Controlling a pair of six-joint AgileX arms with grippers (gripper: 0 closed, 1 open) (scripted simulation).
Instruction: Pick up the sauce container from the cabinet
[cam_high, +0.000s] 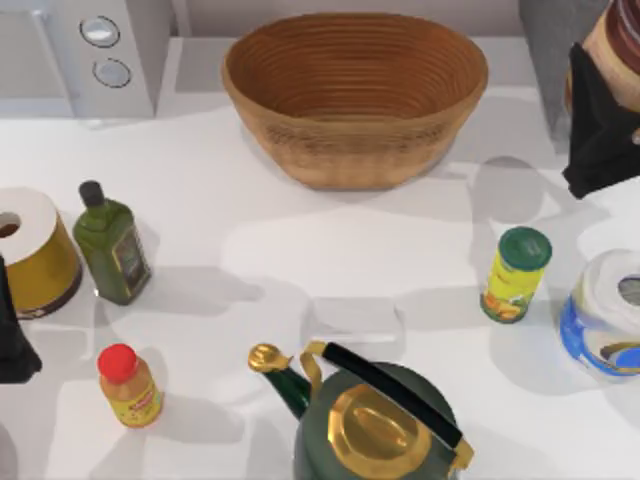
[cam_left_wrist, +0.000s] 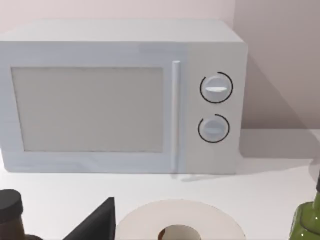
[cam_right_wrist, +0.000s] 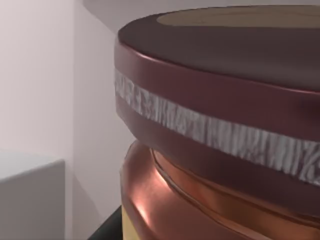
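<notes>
At the bench's far right corner, the right gripper (cam_high: 605, 140) sits against the sauce container (cam_high: 618, 45); whether it grips, I cannot tell. Lifting out looks unfinished. The left arm is parked at the left edge.

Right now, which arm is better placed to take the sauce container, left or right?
The right arm. Its gripper is at the top view's far right edge, right beside the sauce container, whose maroon lid looms close in the right wrist view. The left gripper sits at the far left edge, beside the paper roll.
</notes>
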